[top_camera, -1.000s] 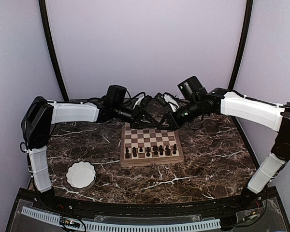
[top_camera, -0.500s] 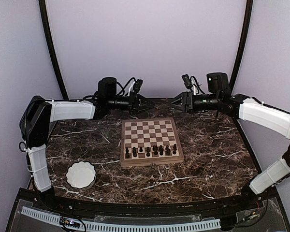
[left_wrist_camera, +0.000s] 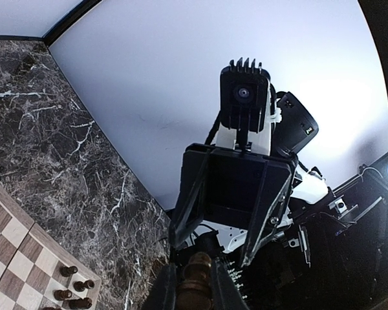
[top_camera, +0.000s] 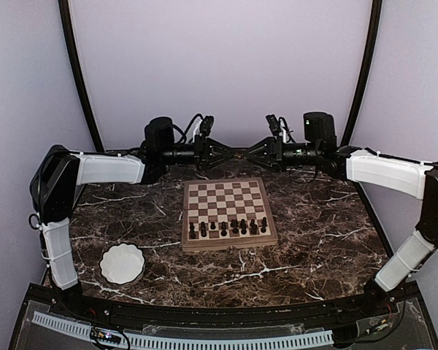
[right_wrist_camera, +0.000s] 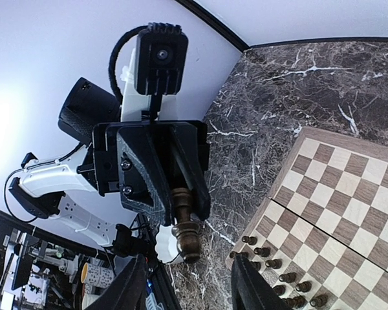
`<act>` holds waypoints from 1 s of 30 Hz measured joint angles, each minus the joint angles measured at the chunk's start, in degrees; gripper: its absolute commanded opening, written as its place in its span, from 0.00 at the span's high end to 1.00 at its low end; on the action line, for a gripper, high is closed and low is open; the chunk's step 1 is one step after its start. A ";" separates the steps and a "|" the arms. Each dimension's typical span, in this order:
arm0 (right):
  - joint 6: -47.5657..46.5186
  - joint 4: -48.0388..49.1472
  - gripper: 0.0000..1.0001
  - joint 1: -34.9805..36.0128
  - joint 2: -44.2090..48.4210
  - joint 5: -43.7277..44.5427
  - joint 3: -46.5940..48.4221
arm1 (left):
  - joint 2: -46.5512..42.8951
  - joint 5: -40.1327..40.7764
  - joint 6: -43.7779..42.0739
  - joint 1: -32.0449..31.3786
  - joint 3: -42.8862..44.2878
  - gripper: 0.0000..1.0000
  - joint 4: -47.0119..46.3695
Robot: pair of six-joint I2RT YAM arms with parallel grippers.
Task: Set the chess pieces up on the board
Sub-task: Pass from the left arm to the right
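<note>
Marble table [top_camera: 314,240] in view, chessboard [top_camera: 226,198] at its middle, far ranks bare. Both arms are raised over the board's far edge, nose to nose. My left gripper [top_camera: 232,154] is pinched tight on a dark turned piece [right_wrist_camera: 184,234]. My right gripper [top_camera: 251,152] stands parted, with that piece just ahead of its fingers and not gripped. A row of dark chessmen [top_camera: 234,227] stands on the near ranks. I'd judge we're well along: one piece is airborne and looks to be changing hands, its square not yet filled.

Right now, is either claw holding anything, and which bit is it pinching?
The left claw pinches one dark chess piece by one end; its fatter end pokes out. The right claw is open and holds nothing.
</note>
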State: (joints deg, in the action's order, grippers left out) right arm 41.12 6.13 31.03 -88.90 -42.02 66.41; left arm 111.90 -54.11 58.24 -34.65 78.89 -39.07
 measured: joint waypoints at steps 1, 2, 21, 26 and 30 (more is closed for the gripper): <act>0.37 0.50 0.58 0.00 -0.17 -0.42 0.02 | 0.00 -0.07 0.31 0.00 -0.22 0.92 -0.35; 0.70 0.96 0.59 0.02 -0.31 -0.70 0.02 | 0.00 -0.04 0.61 0.00 -0.37 0.92 -0.57; 2.97 5.22 0.78 0.92 -3.15 -3.69 0.66 | 0.02 -0.44 2.05 -1.16 -0.59 0.92 -2.58; 3.08 5.90 0.89 0.92 -3.43 -4.37 1.01 | 0.09 -0.66 2.01 -1.25 -0.28 0.82 -2.43; 2.73 5.51 0.90 0.90 -3.74 -4.46 1.62 | 0.09 -0.44 0.48 -1.14 0.94 0.59 0.24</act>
State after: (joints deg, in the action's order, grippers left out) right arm 43.86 11.64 31.92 -92.64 -46.48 68.03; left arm 111.98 -54.54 58.72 -35.79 79.83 -38.83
